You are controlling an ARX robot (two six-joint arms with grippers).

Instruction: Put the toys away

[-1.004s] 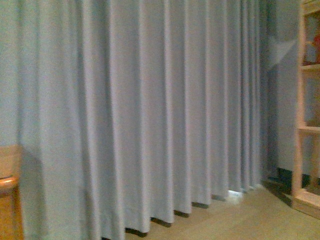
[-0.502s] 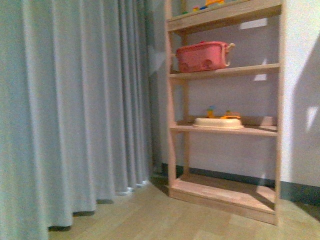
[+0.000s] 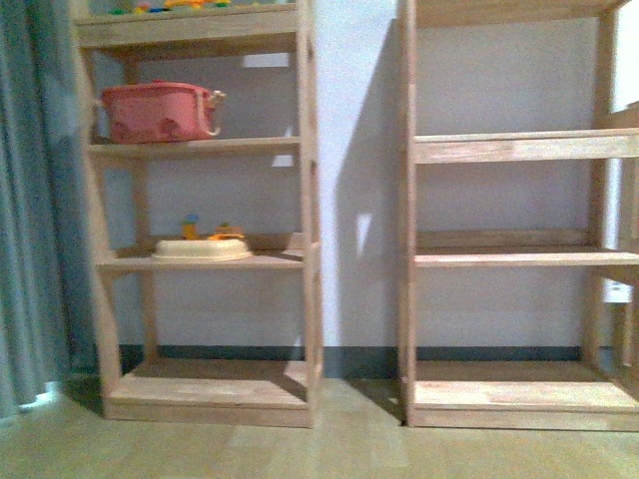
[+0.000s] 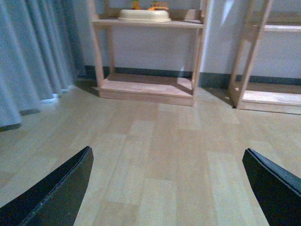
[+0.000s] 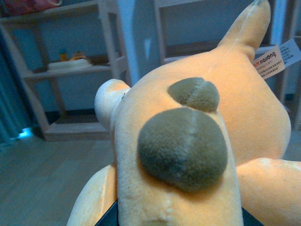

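Observation:
The right wrist view is filled by an orange-yellow plush animal (image 5: 188, 141) with two grey-brown fuzzy patches. A pale paper tag (image 5: 276, 58) hangs off its far side. My right gripper (image 5: 178, 220) is shut on the plush, and only dark slivers of its fingers show under the fabric. My left gripper (image 4: 167, 188) is open low over the bare wood floor, with nothing between its black fingers (image 4: 56, 193). Neither arm shows in the front view.
Two wooden shelf units stand ahead against the wall, the left one (image 3: 200, 264) and the right one (image 3: 509, 257). The left unit holds a pink basket (image 3: 160, 112) and a cream tray (image 3: 200, 249) with small toys. A grey-blue curtain (image 3: 30, 200) hangs at the far left.
The front view has swung to the right, from the curtain alone to the first shelf unit and now to both shelf units.

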